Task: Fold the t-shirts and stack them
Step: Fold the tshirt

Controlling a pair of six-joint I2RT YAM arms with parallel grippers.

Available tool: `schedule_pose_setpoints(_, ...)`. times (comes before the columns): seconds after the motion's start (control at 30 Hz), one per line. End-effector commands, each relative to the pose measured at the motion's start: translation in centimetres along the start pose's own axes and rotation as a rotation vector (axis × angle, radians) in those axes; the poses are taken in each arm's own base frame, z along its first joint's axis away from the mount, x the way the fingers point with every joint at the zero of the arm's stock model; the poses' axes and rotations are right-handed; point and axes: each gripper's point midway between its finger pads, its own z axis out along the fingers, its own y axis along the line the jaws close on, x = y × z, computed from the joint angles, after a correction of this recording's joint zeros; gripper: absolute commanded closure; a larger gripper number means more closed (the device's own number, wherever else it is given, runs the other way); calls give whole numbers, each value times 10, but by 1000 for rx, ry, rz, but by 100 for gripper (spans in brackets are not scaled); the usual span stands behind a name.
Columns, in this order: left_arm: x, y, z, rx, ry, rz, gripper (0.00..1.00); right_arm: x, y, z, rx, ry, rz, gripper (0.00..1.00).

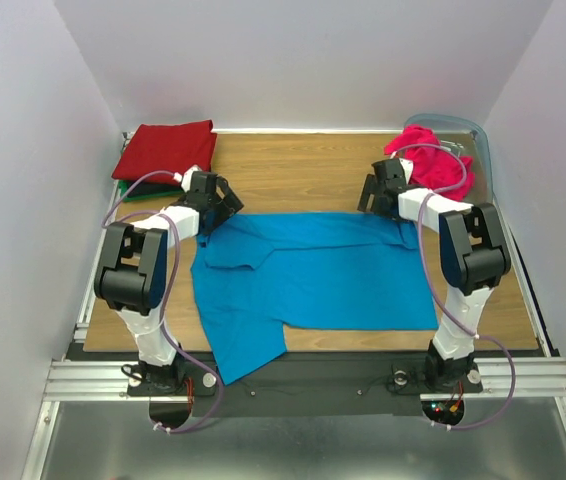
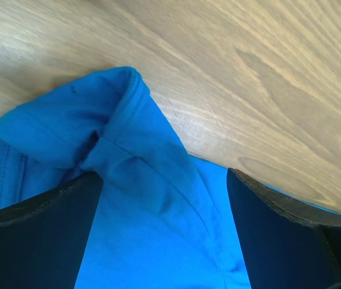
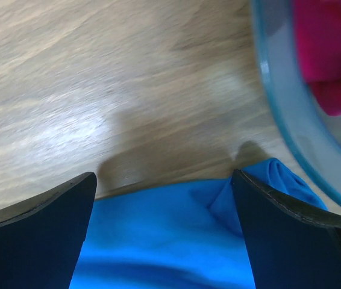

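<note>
shirt point(image 1: 313, 275) lying spread mid-desk point(image 1: 303, 160), long axis running left–right, one flap spilling over near edge | left gripper point(image 1: 216, 210) straddling its far-left corner, fingers spread wide, gripping nothing | right gripper point(image 1: 376, 195) likewise straddling far-right corner | each arm sitting nearest its own corner

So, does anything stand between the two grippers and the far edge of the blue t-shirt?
Nothing visible does. The left gripper and right gripper are both open, and the far edge of the blue t-shirt lies bare between their fingers. The bin with the pink t-shirt is off to the side, not between.
</note>
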Motion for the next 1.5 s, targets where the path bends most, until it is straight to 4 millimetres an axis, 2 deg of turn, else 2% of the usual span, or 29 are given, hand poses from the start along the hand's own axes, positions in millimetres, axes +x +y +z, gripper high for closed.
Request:
schedule_pose_setpoints(0.0,18,39,0,-83,58,16,3,-27,-15,4,92,-94,53,0)
schedule_pose_setpoints(0.13,6,56,-1,-143,25,-12,3,-39,-26,1,137,-132,85,0)
schedule_pose_setpoints(0.2,5,70,-1,-189,37,-22,3,-46,-25,-2,132,-147,97,0)
schedule_pose_setpoints(0.37,1,77,-2,-193,43,-26,4,-53,-18,0,115,-153,84,0)
schedule_pose_setpoints(0.43,-3,72,-3,-172,40,-15,4,-53,-13,0,90,-145,82,0)
schedule_pose_setpoints(0.6,-16,47,-8,-79,38,24,4,-64,16,-12,-72,-128,43,0)
schedule_pose_setpoints(0.7,-34,29,-25,-30,-15,50,3,-73,41,-39,-219,-133,-5,0)
schedule_pose_setpoints(0.73,-39,23,-30,-15,-28,51,4,-72,40,-38,-218,-130,-15,0)
schedule_pose_setpoints(0.77,-42,18,-36,-3,-39,55,4,-78,48,-53,-251,-153,-27,0)
schedule_pose_setpoints(0.8,-41,13,-42,8,-38,67,4,-77,49,-59,-256,-161,-42,0)
schedule_pose_setpoints(0.83,-47,5,-55,30,-62,66,4,-72,52,-65,-267,-160,-55,0)
schedule_pose_setpoints(0.9,-47,7,-65,0,-86,61,3,-73,54,-82,-296,-174,-50,0)
schedule_pose_setpoints(0.97,-41,1,-79,21,-99,66,3,-61,56,-89,-318,-158,-55,0)
schedule_pose_setpoints(1.07,-27,0,-85,25,-90,71,3,-41,58,-86,-321,-116,-53,0)
schedule_pose_setpoints(1.23,-5,10,-76,-14,-53,90,3,-6,74,-68,-321,-43,-87,0)
schedule_pose_setpoints(1.3,-5,10,-68,-4,-57,126,3,2,71,-56,-283,-22,-72,0)
schedule_pose_setpoints(1.47,-4,0,-44,18,-32,169,2,7,48,-37,-147,-35,-56,0)
